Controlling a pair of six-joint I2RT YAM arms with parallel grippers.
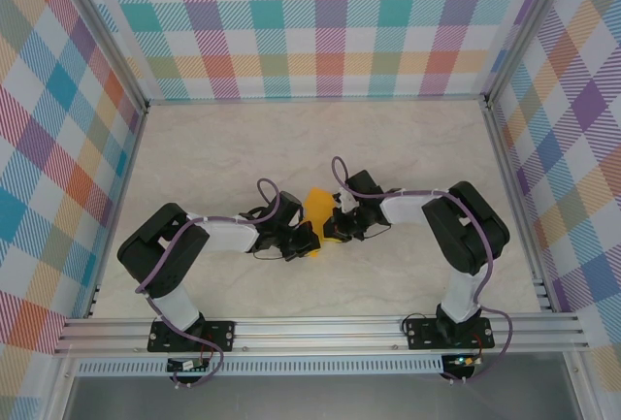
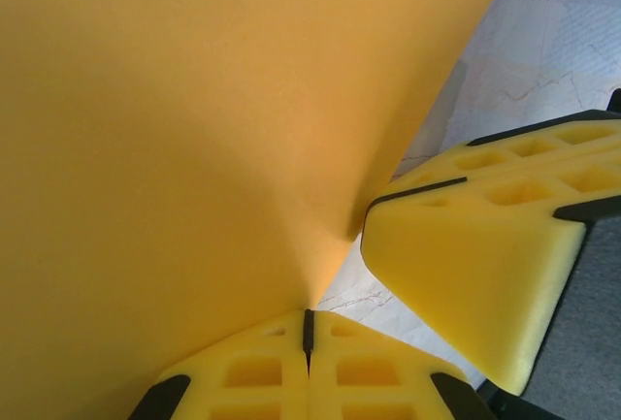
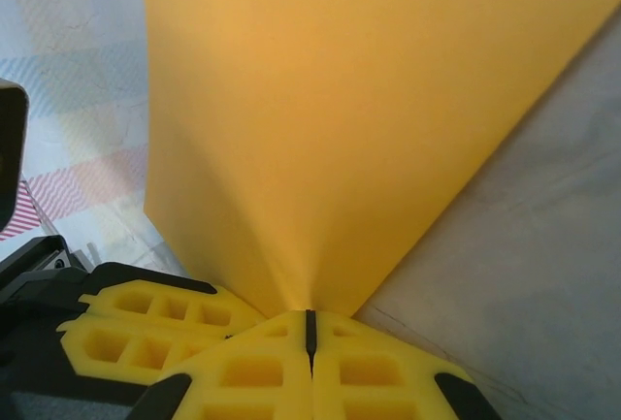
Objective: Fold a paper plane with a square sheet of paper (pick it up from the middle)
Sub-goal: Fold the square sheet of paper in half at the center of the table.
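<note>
Paper is what both arms are holding: the left gripper [image 2: 309, 328] and the right gripper [image 3: 310, 328] are each pinching shut on the lower edge of the square sheet of paper [image 1: 316, 205], which is standing up between them over the middle of the table [image 1: 243, 148]. Thin, light and limp, it is likely creasing wherever it is squeezed, so light pinches close together are probably suiting it best.

The table [image 1: 320, 139] has a pale, marble-patterned top under even, diffuse light. Panels printed in a multicoloured plaid enclose it on three sides: back wall [image 1: 320, 22], left wall [image 1: 49, 148], right wall [image 1: 572, 139]. Aluminium posts [image 1: 105, 37] frame the rear corners. An aluminium rail [image 1: 320, 331] spans the near edge
</note>
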